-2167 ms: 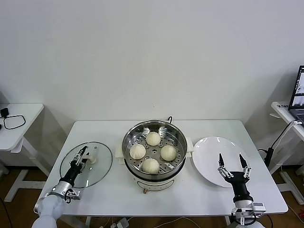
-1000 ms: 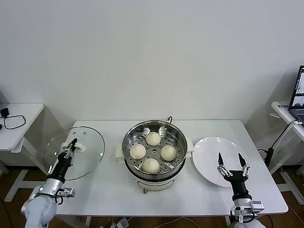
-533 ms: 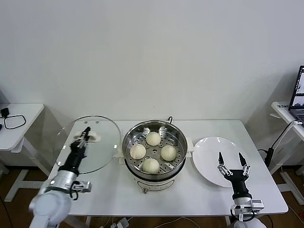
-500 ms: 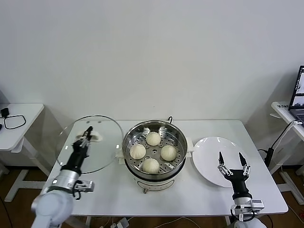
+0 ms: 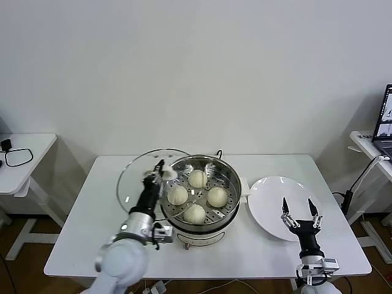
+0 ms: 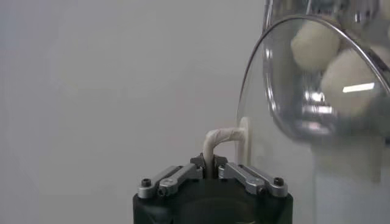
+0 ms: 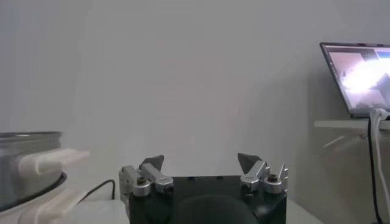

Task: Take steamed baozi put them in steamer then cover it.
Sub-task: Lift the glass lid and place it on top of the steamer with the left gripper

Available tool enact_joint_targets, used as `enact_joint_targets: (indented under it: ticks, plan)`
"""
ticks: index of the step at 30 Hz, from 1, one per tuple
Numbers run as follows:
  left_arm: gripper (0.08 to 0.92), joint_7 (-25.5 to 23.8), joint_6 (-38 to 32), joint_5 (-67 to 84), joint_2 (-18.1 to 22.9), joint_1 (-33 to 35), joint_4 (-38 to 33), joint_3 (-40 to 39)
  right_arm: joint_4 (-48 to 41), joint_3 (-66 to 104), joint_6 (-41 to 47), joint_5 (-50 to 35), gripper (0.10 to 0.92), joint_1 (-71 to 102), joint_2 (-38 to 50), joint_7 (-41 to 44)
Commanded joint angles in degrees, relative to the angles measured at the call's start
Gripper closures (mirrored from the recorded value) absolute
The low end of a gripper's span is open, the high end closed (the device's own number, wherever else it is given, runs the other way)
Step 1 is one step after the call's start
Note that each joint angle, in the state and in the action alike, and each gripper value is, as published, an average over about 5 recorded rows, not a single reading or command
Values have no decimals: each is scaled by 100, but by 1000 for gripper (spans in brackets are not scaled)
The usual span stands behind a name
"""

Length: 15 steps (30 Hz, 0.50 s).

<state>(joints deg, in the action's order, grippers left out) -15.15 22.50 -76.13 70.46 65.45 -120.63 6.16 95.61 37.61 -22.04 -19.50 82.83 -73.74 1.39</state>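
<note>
No text, label, brand, number or sign can be read anywhere in these views.

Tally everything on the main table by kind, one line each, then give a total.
Steamed baozi, all in the steamer: 4
Steamer: 1
Cover, held tilted by the left gripper beside the steamer: 1
White plate: 1
Total: 7
</note>
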Motion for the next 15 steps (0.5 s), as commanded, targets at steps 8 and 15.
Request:
enact_joint_targets:
  ticks: [8, 15]
  plan:
    - [811, -278, 791, -806, 988, -939, 817, -1544, -122, 21, 14, 74, 203, -18, -32, -1]
    - [811, -177, 711, -989, 1016, -817, 970, -1486, -157, 20, 7, 82, 203, -25, -27, 6]
